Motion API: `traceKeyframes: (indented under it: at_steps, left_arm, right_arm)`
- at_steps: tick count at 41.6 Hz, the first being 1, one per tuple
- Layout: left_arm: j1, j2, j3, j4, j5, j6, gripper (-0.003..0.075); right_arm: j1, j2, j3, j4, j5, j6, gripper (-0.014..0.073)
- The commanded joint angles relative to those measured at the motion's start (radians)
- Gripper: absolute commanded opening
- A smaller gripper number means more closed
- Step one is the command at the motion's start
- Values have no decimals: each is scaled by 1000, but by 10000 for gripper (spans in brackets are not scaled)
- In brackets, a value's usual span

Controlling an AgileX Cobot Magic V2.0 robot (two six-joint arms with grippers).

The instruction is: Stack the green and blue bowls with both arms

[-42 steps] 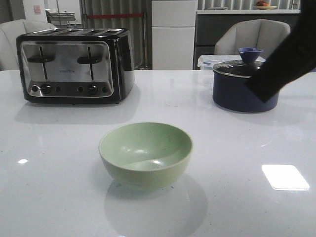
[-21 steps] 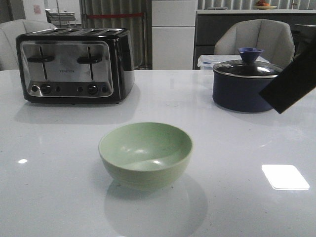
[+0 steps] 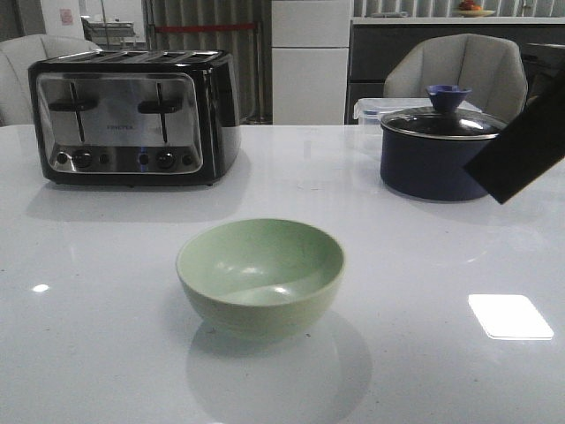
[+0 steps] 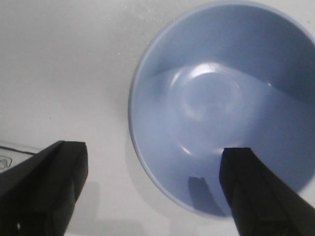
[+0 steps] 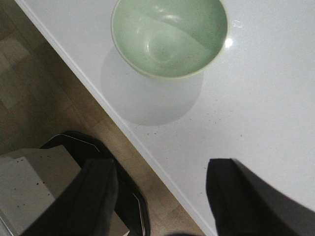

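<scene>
The green bowl (image 3: pixel 259 276) is positioned upright on the white table (image 3: pixel 424 265), near the table's front edge and roughly at centre. Nothing is seen inside it. The toaster (image 3: pixel 132 117) is located at far left, and the lidded pan (image 3: pixel 437 152) at far right; both are well apart from the green bowl. A black edge of the right arm (image 3: pixel 523 150) is visible at the right margin, beside the pan.

In the left wrist view, the blue bowl (image 4: pixel 221 105) is shown upright and empty on the white surface. The left gripper (image 4: pixel 152 196) is spread wide above it, one finger (image 4: pixel 256 191) over the bowl's interior and the other outside the rim. No contact can be confirmed.

In the right wrist view, the right gripper (image 5: pixel 160 196) is released, nothing held between its fingers (image 5: pixel 98 196). It is placed over the table edge, apart from the green bowl (image 5: pixel 170 37).
</scene>
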Motion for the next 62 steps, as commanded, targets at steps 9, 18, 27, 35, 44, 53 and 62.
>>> traceKeyframes:
  at_steps: [9, 18, 27, 35, 44, 53, 62]
  left_arm:
    - [12, 142, -77, -33, -164, 19, 522]
    - [12, 180, -94, -33, -188, 19, 306]
    - [12, 178, -94, -33, -169, 19, 115]
    - [12, 125, -94, -75, -127, 27, 93]
    - [0, -10, -96, -231, -100, 142, 93]
    - [-125, -103, -149, -315, 2, 237, 93]
    - [-381, -99, -263, -315, 97, 245, 93]
  right_arm:
    - [3, -18, -26, 5, -47, -8, 500]
    - [3, -18, -26, 5, -48, -8, 500]
    - [3, -18, -26, 5, -47, -8, 500]
    - [3, -18, -26, 5, -47, -8, 500]
    - [3, -18, -26, 5, -47, -8, 500]
    - [3, -18, -26, 5, -47, -8, 500]
    - [3, -18, -26, 5, -47, -8, 500]
